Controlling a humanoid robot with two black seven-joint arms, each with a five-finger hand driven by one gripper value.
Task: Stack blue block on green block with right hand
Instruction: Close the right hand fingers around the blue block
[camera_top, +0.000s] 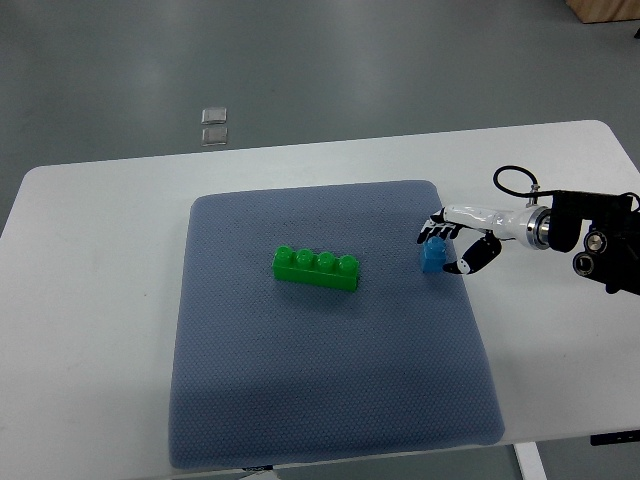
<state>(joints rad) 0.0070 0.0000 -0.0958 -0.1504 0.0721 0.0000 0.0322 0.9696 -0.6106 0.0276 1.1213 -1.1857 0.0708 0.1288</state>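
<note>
Green block (316, 269) lies w/ long axis left-right on mat (320, 380); right hand (462, 243) fingers clasp blue block (434, 256).

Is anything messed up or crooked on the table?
Nothing looks broken or spilled. The green block lies a little slanted on the grey mat, not squared to its edges. The right hand is closed around the blue block at the mat's right side, apart from the green one.

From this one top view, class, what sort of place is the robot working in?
Probably a lab or test workspace: a plain white table on a bare grey floor, a grey mat laid as a work area, and toy blocks for the right hand.
</note>
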